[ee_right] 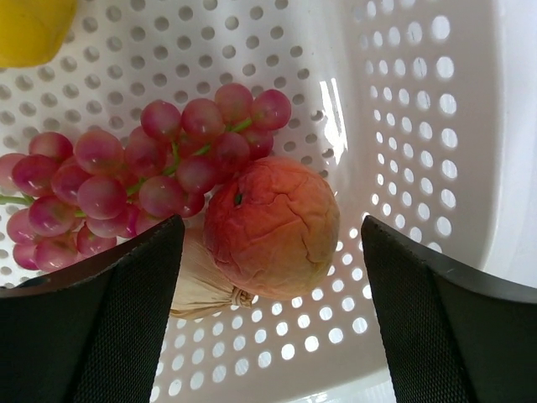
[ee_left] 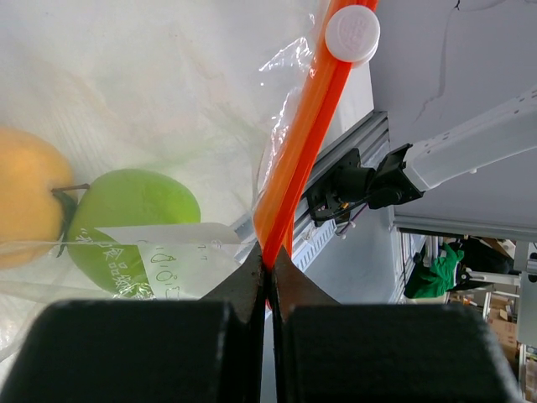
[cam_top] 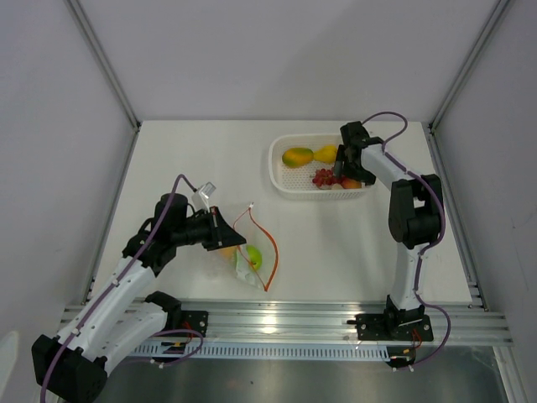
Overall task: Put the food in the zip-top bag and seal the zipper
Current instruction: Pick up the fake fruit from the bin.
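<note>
The peach (ee_right: 271, 227) lies in the basket (ee_right: 436, 126), at 4 o'clock from the grapes (ee_right: 143, 168). It is probably light, hard and rounded, best pinched across its middle. The right gripper (ee_right: 270, 252) straddles it, jaws wide. The left gripper (ee_left: 268, 277) pinches the zipper (ee_left: 302, 143) of the bag (ee_left: 168, 101).

**A:** Where is the zip-top bag (cam_top: 249, 260)?

**B:** On the table (cam_top: 185, 151), front and left of centre, just right of the left gripper (cam_top: 220, 231); the apple (cam_top: 252, 256) lies in it; another fruit (ee_left: 25, 206) sits beside the apple, on its left; the fingers (ee_left: 243, 285) pinch the zipper (ee_left: 302, 143) at the bag's mouth.

**A:** And the basket (cam_top: 281, 180)?

**B:** Rear right, well apart from the bag; the mango (cam_top: 297, 156) lies in its left part; the grape bunch (cam_top: 323, 177) is nearer the front; the peach (ee_right: 270, 227) touches the grapes on their right; the right gripper (cam_top: 344, 170) hangs over the peach, one finger either side, apart from it.
</note>
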`<state>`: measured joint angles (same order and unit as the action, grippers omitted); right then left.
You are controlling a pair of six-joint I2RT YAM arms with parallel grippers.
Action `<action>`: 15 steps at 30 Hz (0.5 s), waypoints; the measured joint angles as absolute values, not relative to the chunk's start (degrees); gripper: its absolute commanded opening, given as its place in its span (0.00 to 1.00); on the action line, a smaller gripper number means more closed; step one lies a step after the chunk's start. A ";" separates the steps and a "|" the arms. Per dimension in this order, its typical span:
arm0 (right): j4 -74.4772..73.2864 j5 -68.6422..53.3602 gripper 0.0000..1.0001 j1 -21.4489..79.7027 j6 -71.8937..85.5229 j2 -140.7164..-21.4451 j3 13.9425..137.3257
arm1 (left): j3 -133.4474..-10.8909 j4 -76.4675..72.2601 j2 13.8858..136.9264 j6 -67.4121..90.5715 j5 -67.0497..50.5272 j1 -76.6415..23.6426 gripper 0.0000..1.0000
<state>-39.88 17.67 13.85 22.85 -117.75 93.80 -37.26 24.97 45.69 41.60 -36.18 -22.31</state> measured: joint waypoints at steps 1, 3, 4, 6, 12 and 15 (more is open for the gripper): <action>-39.75 17.50 0.85 13.85 22.83 -117.80 93.56 | -37.26 24.95 45.69 41.60 -36.18 -22.31 0.01; -39.44 17.37 0.83 13.85 22.83 -117.93 93.27 | -37.26 24.97 45.71 41.60 -36.18 -22.31 0.01; -39.29 17.21 0.81 13.85 22.81 -118.04 93.23 | -37.26 24.97 45.69 41.58 -36.18 -22.31 0.01; -38.87 17.02 0.77 13.85 22.79 -118.50 93.23 | -37.26 24.97 45.71 41.58 -36.18 -22.31 0.01; -38.09 16.43 0.55 13.85 22.44 -119.87 93.23 | -37.26 24.97 45.69 41.60 -36.18 -22.31 0.01; -37.74 16.32 0.40 13.76 22.37 -119.87 93.23 | -37.26 24.97 45.69 41.58 -36.18 -22.31 0.01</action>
